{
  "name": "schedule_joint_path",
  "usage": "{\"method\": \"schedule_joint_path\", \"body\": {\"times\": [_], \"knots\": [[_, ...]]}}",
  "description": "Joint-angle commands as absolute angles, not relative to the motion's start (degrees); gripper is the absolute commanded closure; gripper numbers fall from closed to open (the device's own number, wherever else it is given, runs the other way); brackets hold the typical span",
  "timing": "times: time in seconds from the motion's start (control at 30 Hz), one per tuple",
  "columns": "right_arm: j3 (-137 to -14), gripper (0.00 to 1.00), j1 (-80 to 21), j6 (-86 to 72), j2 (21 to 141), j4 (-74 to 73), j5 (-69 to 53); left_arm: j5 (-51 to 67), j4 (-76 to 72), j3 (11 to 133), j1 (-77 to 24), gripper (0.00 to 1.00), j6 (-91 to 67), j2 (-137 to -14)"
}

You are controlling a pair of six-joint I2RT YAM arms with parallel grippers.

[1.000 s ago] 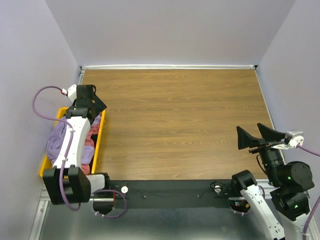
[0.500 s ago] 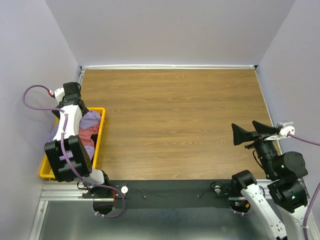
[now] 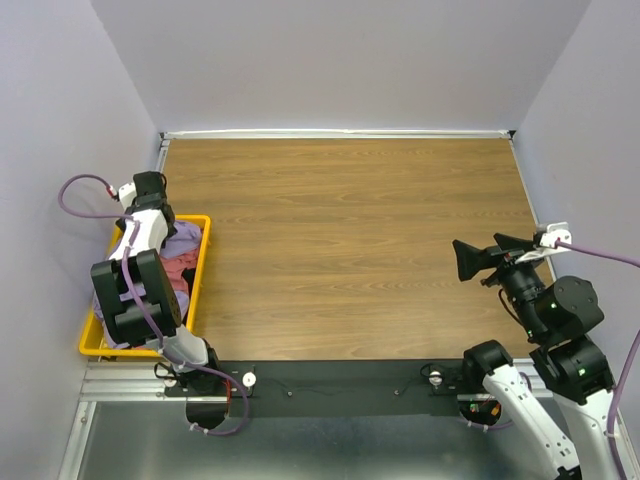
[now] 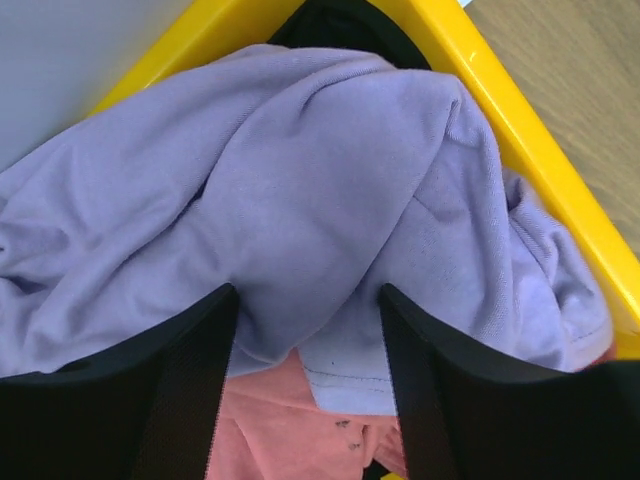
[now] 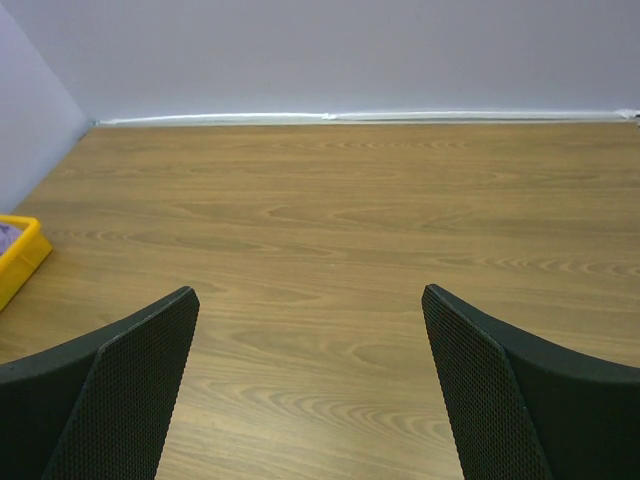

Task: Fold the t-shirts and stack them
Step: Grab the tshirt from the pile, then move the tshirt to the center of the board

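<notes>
At the left edge of the overhead view, inside the yellow bin (image 3: pixel 199 270), the lavender t-shirt (image 4: pixel 330 170) is heaped over a pink t-shirt (image 4: pixel 270 420) and a dark t-shirt (image 4: pixel 340 25). Its raised fold is straddled by the left claw (image 4: pixel 305 310), which is spread and not yet pinched. Only this one shirt's cloth should be gathered, deeply, before lifting. The right claw (image 5: pixel 310 320) is held spread and empty over the surface (image 5: pixel 330 200). No writing can be read.

Bin (image 3: pixel 197 285) of shirts (image 3: pixel 182 240) at the left edge of the bench (image 3: pixel 350 230)
The bin stands toward the front. The shirts lie heaped in it: the top shirt (image 4: pixel 300 190) over a second shirt (image 4: pixel 265 425), a third shirt (image 4: pixel 340 25) under it at a bin corner. The left fingers (image 4: pixel 185 400) straddle a fold of the top shirt; the right fingers (image 5: pixel 120 400) hang over the bench's right front
</notes>
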State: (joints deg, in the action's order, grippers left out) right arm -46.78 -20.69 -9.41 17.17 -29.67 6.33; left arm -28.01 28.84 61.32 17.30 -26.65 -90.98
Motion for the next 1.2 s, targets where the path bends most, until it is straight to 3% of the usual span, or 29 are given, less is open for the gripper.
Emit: {"method": "schedule_joint_path", "body": {"times": [0.0,0.13,0.2,0.23,0.3,0.57,0.73,1.0,1.17], "knots": [[-48.5,0.0,-21.3,-8.8,18.1,-30.5,4.2,-30.2,26.0,60.4,18.0,0.41,-26.0,-91.7],[-48.7,0.0,-21.2,-8.8,19.2,-30.6,3.1,-31.9,25.6,60.0,18.0,0.68,-25.1,-92.4],[-48.7,0.0,-21.2,-8.9,19.5,-30.5,2.6,-32.4,25.3,59.8,18.1,0.76,-25.0,-92.5],[-48.7,0.0,-21.2,-8.9,19.7,-30.6,2.4,-32.8,25.4,59.8,18.0,0.88,-24.8,-92.6],[-49.0,0.0,-21.3,-8.8,20.3,-30.6,2.3,-33.3,25.7,59.9,18.0,1.0,-24.3,-91.9],[-49.5,0.0,-21.2,-8.9,22.3,-30.5,1.6,-37.6,31.0,66.7,15.7,1.0,-25.4,-82.5],[-49.8,0.0,-21.2,-8.4,24.0,-30.4,0.3,-40.1,32.8,80.0,10.6,1.0,-26.8,-73.1],[-50.2,0.0,-21.3,-11.7,25.2,-30.4,-0.4,-34.6,27.6,100.3,-8.6,1.0,-27.4,-70.5],[-50.2,0.0,-21.2,-13.6,23.8,-30.4,4.5,-26.0,16.9,102.0,-19.8,1.0,-27.7,-71.9]]}}
